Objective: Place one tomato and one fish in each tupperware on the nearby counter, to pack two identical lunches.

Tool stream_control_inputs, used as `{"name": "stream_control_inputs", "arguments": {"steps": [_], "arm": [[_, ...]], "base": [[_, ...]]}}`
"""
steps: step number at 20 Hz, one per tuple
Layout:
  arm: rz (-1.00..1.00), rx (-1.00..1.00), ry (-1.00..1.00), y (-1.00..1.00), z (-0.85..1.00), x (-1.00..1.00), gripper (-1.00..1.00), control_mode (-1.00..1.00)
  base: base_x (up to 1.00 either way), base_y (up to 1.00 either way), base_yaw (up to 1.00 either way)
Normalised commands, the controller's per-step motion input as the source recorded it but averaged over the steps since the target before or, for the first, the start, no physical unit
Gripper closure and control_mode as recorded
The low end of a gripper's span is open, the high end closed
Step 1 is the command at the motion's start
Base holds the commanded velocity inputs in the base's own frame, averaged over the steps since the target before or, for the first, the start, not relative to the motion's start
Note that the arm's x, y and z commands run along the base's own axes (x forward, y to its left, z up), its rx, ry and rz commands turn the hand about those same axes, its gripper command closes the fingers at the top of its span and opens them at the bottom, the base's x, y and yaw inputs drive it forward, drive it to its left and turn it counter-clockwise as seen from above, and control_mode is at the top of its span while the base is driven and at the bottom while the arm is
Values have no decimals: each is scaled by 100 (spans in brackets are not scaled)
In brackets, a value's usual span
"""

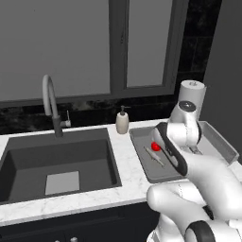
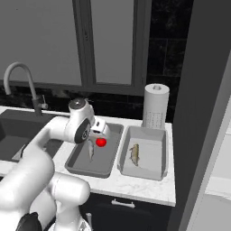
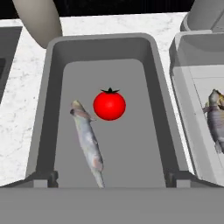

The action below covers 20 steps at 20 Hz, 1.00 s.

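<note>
Hovering over the darker tupperware (image 3: 153, 65), my jaws stand released and grasp nothing; both finger tips (image 3: 43, 178) flank the tray's near end. Inside this tray a red tomato (image 3: 109, 105) lies near the middle, with a grey fish (image 3: 89, 142) just beside it, stretched lengthwise along the tray floor. The lighter tupperware (image 2: 159, 135) sits just beside the darker one on the white bench (image 2: 135, 187), toward the bench's right end, and holds a second fish (image 2: 134, 154). A paper towel roll (image 2: 155, 106) stands at the back edge behind the lighter tray. A soap dispenser (image 1: 123, 121) stands at the back edge between the sink (image 1: 56, 160) and the darker tray.
</note>
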Motion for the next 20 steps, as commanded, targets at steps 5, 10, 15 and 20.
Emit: {"name": "stream_control_inputs", "arguments": {"steps": [5,10,15,20], "arm": [[0,0,-7,7,98,-92,-100,-100],[0,-1,-12,2,91,-89,-100,-100],[0,0,-13,6,83,-83,-100,-100],[0,-2,-4,26,59,-45,-100,-100]], "base": [[0,0,0],[0,0,0],[0,0,0],[0,0,0]]}}
